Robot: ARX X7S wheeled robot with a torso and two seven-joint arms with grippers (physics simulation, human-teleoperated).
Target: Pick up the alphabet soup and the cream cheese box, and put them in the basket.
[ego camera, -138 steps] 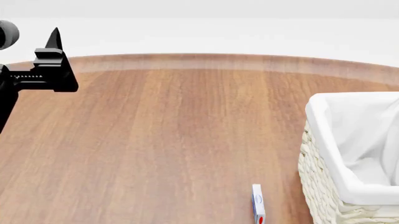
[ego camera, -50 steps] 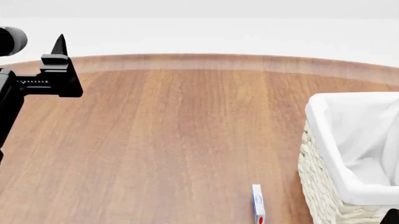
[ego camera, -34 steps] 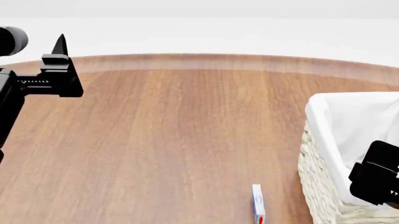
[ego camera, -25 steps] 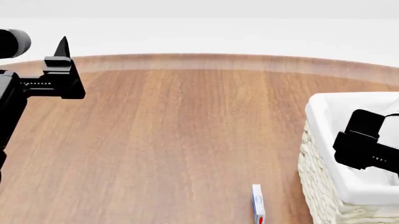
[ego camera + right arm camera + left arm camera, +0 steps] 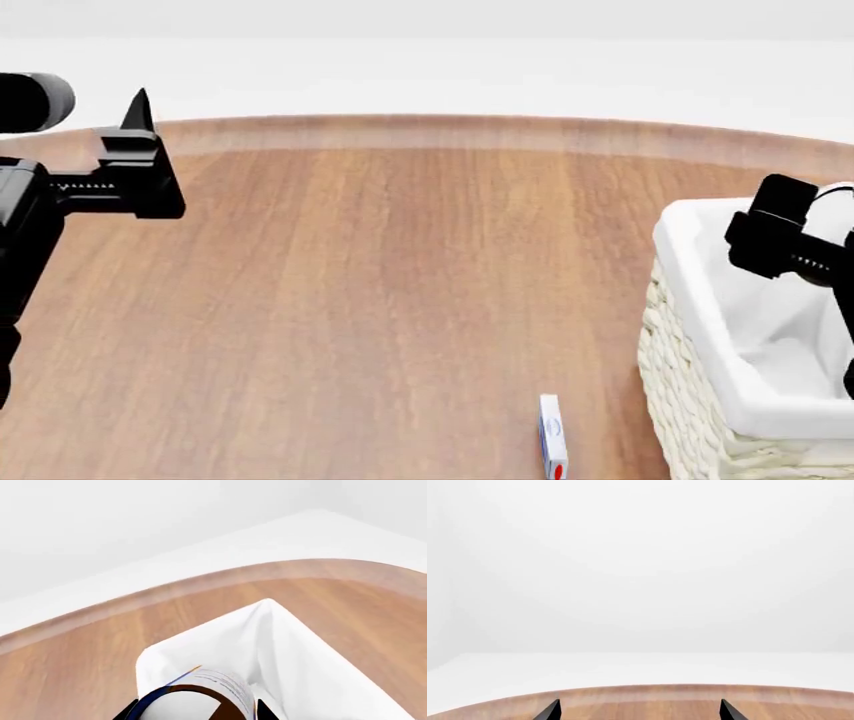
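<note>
**Can over the basket, box lying on the desk beside it**

The right hand hangs above the basket, over its far end in the head view. In the right wrist view a can, by my reading the alphabet soup, sits clamped between the two dark fingertips, with the basket's white cloth lining directly beyond it. So the relation that matters is vertical: the can is already inside the rim's outline and the lined floor lies straight below. I judge the next move a short descent and release, needing no sideways travel. The near rim and the corner of the lining rise close around the can, so lowering off-centre could snag the cloth.

The cream cheese box lies on the desk, near the basket's woven wall but apart from it, at the near edge of the head view. Its long axis runs away from the robot, and it shows a narrow face upward. The right hand is much the nearer; the left hand hovers well apart at the desk's far left, its fingertips spread and holding nothing. Bare wood lies open on the box's left side, while the basket wall crowds its right.
</note>
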